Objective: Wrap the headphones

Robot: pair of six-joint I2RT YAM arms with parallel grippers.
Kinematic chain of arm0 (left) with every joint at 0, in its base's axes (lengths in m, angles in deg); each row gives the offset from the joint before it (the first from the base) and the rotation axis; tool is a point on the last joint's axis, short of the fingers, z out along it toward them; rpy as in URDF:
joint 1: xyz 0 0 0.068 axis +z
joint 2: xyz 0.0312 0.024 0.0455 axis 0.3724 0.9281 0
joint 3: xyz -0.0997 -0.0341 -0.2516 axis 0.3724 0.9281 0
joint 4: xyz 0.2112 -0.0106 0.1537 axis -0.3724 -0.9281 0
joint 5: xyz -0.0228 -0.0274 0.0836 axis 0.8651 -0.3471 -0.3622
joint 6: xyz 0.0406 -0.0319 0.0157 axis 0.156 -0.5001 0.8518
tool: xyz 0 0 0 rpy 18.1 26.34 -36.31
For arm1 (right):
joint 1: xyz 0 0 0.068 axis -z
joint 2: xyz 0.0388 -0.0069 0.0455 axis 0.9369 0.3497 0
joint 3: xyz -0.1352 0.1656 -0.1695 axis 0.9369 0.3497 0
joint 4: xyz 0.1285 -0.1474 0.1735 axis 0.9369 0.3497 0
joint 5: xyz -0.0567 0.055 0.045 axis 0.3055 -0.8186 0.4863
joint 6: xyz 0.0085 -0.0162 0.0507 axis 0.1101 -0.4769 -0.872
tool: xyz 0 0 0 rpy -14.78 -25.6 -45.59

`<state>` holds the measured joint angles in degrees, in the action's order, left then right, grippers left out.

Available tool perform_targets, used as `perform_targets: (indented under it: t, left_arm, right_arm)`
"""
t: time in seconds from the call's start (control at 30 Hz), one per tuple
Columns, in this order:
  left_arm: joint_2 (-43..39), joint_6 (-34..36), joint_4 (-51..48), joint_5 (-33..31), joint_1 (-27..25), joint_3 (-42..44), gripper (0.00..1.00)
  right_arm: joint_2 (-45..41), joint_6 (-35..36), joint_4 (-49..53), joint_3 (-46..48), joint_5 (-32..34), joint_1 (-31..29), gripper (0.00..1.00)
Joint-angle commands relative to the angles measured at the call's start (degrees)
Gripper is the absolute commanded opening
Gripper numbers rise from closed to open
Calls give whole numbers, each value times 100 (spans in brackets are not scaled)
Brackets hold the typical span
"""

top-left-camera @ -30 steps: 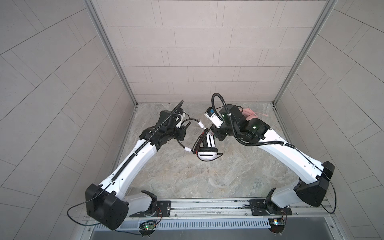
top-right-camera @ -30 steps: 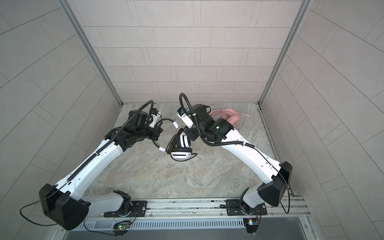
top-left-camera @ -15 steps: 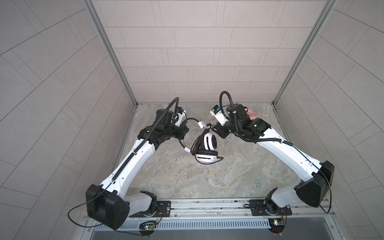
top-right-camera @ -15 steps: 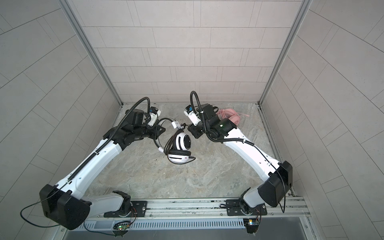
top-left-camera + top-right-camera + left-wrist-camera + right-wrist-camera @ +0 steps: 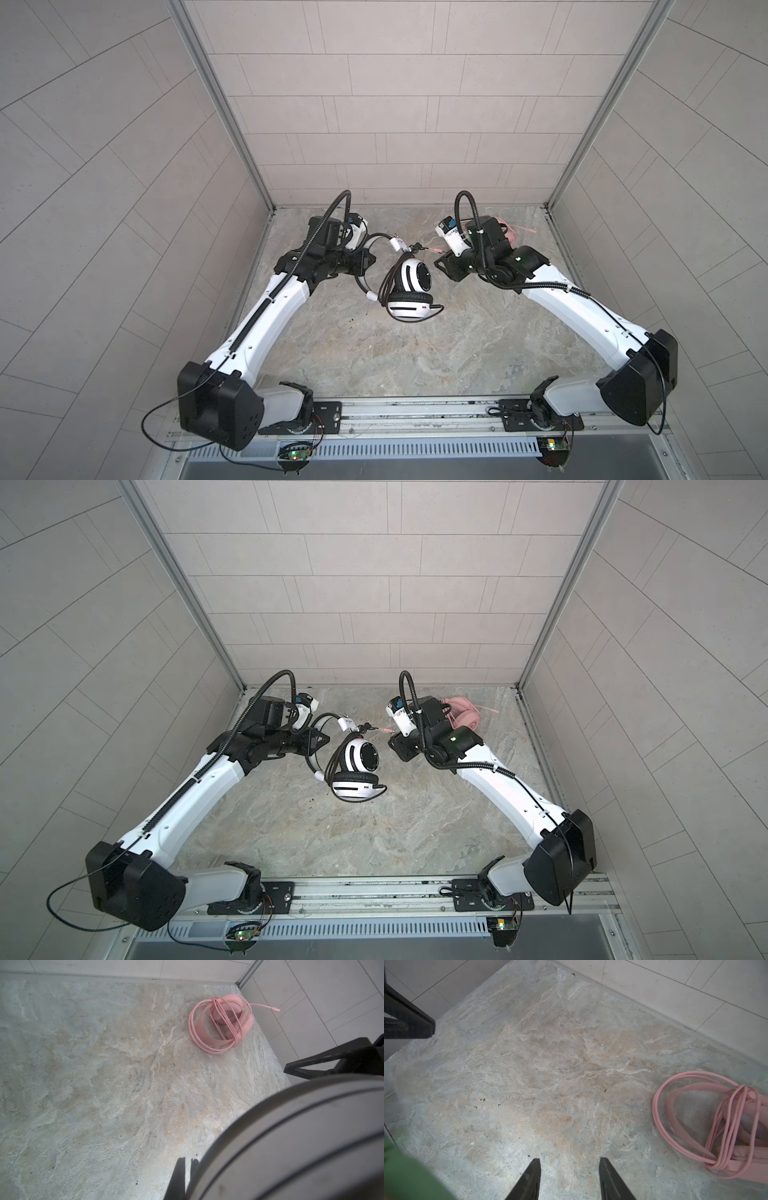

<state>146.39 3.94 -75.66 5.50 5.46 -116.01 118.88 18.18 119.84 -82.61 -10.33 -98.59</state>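
Observation:
The white-and-black striped headphones (image 5: 409,286) (image 5: 358,766) hang in the middle, black cable (image 5: 387,282) looped around them and its plug end (image 5: 422,249) sticking out toward the back. My left gripper (image 5: 365,265) (image 5: 319,742) (image 5: 188,1159) is shut on their headband (image 5: 301,1136), which fills the left wrist view as a blurred grey arc. My right gripper (image 5: 442,264) (image 5: 395,744) (image 5: 569,1159) stands open and empty just to their right, apart from them. The pink headphones (image 5: 462,715) (image 5: 224,1022) (image 5: 726,1126), cable coiled round them, lie at the back right corner.
Tiled walls (image 5: 374,124) close in the stone table (image 5: 415,357) on three sides. A metal rail (image 5: 415,415) with both arm bases runs along the front edge. In both top views my right arm (image 5: 494,249) hides part of the pink headphones.
My right gripper has opened, let go of the striped headphones' cable and drawn back to the right. The striped headphones now hang from my left gripper alone.

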Motion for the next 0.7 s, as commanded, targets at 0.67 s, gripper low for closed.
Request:
perform_targets:
  t: [0.67]
  left_arm:
    - [1701,-2428,312,-2256,1673,-424,0]
  right_arm:
    - [-885,-1108,-1109,2373,-192,646,47]
